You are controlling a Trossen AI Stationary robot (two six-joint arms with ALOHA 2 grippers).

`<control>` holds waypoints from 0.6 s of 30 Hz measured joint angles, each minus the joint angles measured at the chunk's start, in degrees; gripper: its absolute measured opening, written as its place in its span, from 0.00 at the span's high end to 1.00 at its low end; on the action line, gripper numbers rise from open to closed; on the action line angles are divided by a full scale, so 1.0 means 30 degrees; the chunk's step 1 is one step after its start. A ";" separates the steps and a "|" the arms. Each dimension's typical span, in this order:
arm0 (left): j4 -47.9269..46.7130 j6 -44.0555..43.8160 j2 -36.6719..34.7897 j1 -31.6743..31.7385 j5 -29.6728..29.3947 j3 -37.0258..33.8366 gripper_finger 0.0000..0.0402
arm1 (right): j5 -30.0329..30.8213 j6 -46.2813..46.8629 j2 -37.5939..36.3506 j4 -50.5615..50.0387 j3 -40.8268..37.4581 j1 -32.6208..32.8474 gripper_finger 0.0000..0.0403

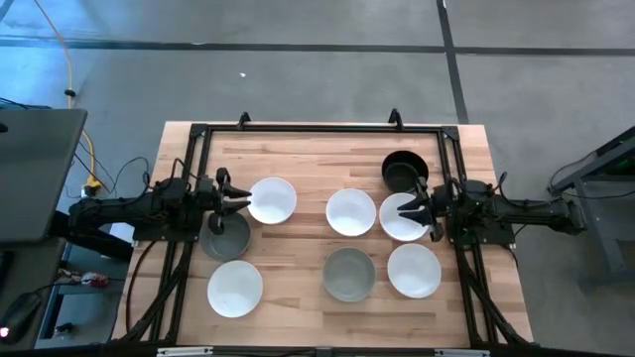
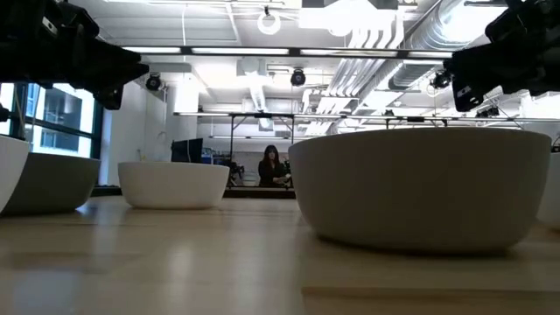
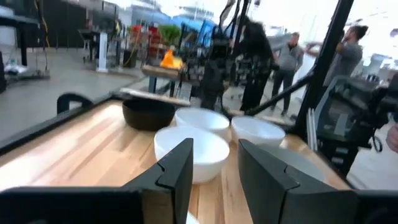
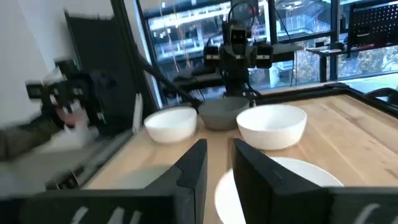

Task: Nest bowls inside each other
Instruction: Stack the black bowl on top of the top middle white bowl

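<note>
Eight bowls stand upright on their bases on the wooden table. In the high view they are a white bowl (image 1: 271,199), a white bowl (image 1: 350,211), a white bowl (image 1: 397,218), a black bowl (image 1: 404,171), a grey bowl (image 1: 226,238), a white bowl (image 1: 235,288), a grey bowl (image 1: 349,274) and a white bowl (image 1: 414,270). My left gripper (image 1: 236,203) (image 3: 214,149) is open, raised just left of the first white bowl (image 3: 193,152) and above the far rim of the left grey bowl. My right gripper (image 1: 415,210) (image 4: 219,152) is open, held above the third white bowl (image 4: 286,183).
A black metal frame (image 1: 317,127) borders the table's far edge and both sides. Bare wood lies along the far part of the table (image 1: 317,159) and between the near bowls (image 1: 293,283). A person (image 2: 273,166) stands in the room behind.
</note>
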 joint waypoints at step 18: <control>0.3280 0.0577 0.0000 0.0007 0.1971 0.0000 0.72 | 0.0450 -0.0092 -0.0007 0.7846 0.0003 -0.0015 0.84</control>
